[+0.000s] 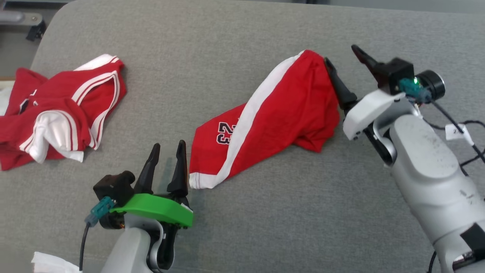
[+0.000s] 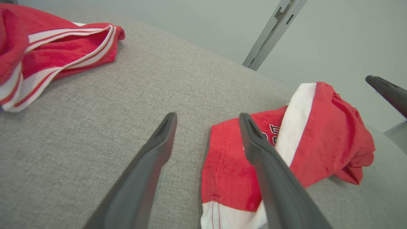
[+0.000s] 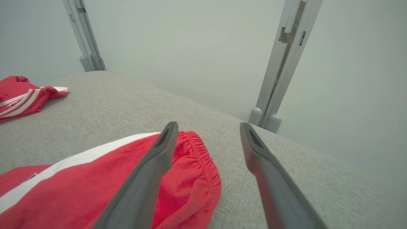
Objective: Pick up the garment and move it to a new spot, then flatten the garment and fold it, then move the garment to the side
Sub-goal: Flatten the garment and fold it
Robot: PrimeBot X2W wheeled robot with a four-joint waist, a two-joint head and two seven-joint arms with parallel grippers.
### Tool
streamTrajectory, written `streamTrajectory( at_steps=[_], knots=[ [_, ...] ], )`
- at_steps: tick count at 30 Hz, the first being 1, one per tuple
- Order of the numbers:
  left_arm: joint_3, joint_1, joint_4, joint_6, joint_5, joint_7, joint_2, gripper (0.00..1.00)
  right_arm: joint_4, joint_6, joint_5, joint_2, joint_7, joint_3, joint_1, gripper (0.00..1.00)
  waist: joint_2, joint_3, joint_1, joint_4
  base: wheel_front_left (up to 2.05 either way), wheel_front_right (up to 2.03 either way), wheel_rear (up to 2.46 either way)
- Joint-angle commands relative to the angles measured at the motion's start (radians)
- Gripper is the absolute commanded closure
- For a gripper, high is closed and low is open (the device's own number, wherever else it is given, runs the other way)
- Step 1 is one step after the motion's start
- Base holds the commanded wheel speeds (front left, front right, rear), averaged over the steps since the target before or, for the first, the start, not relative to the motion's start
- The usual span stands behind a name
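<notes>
A grey fabric-covered surface (image 1: 242, 38) carries everything. On its middle, toward the right, lie the red basketball shorts (image 1: 288, 113), stretched on a diagonal: elastic waistband at the far right end, white-edged hem at the near left end, a broad white stripe running the whole length. The cloth bunches and wrinkles along its right side, not flat.

Well apart, at the surface's left edge, sits a crumpled red jersey (image 1: 57, 110) with white and red striped trim. A scrap of white cloth (image 1: 49, 263) shows at the near left corner.

The right end effector (image 1: 340, 54) is at the waistband, its fingers spread wide with nothing between them. One finger lies along the waistband's edge; whether it touches cannot be told. The left end effector (image 1: 169, 146) stands just beside the hem corner, also open and empty — its green-covered wrist sits below.

In the right wrist view, pale metal posts (image 3: 279, 63) rise beyond the surface's far edge.

The number "23" (image 1: 224, 133) is printed in dark, white-outlined digits near the hem. A small white tag (image 1: 456, 132) hangs on the right arm's cable — its writing is too small to read.
</notes>
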Motion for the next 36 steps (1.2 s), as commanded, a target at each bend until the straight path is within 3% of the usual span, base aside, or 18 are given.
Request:
streamTrajectory(
  at_steps=[1,6,13,14,15,16,22,28,32,36],
  knots=[
    [-0.004,-0.018,-0.007,-0.003,-0.013,-0.001,0.003,0.00,0.038,-0.001,0.027,-0.007,0.013,0.015,-0.045,0.00,0.0000,0.064,0.0000,0.081,0.00,0.00,0.00],
    [-0.029,-0.033,-0.017,-0.003,-0.038,-0.001,0.003,0.00,0.186,-0.001,0.132,-0.018,0.085,0.093,-0.179,0.00,0.0000,0.095,0.0000,0.135,0.00,0.00,0.00],
    [-0.039,-0.033,-0.024,-0.003,-0.061,-0.001,0.003,0.00,0.316,-0.001,0.246,-0.020,0.163,0.164,-0.229,0.00,0.0000,0.109,0.0000,0.162,0.00,0.00,0.00],
    [-0.036,-0.031,-0.024,-0.003,-0.062,-0.001,0.002,0.00,0.318,-0.001,0.264,-0.023,0.162,0.179,-0.223,0.27,0.0000,0.109,0.0000,0.161,0.00,0.00,0.00],
    [-0.033,-0.028,-0.025,-0.003,-0.062,-0.001,0.002,0.00,0.320,-0.001,0.281,-0.027,0.162,0.190,-0.216,0.72,0.0000,0.107,0.0000,0.159,0.00,0.00,0.00],
    [-0.028,-0.024,-0.024,-0.003,-0.060,-0.001,0.003,0.00,0.320,-0.001,0.300,-0.033,0.162,0.204,-0.206,1.00,0.0000,0.105,0.0000,0.155,0.00,0.00,0.00],
    [-0.011,-0.023,-0.018,-0.003,-0.051,-0.001,0.003,0.00,0.300,-0.001,0.383,-0.066,0.123,0.265,-0.197,1.00,0.0000,0.090,0.0000,0.126,0.00,0.00,0.00],
    [-0.020,-0.014,-0.024,-0.003,-0.034,-0.001,0.003,0.00,0.252,-0.001,0.413,-0.083,-0.011,0.270,-0.226,1.00,0.0000,0.060,0.0000,0.092,0.00,0.00,0.00],
    [-0.027,0.012,-0.011,-0.003,-0.020,-0.001,0.003,0.00,0.137,-0.001,0.396,-0.094,-0.025,0.197,-0.194,1.00,0.0000,0.022,0.0000,0.059,0.00,0.00,0.00],
    [-0.029,0.040,0.004,-0.003,-0.010,-0.001,0.003,0.00,-0.026,-0.001,0.338,-0.099,-0.024,0.058,-0.048,1.00,0.0000,-0.021,0.0000,0.017,0.00,0.00,0.00]
  ],
)
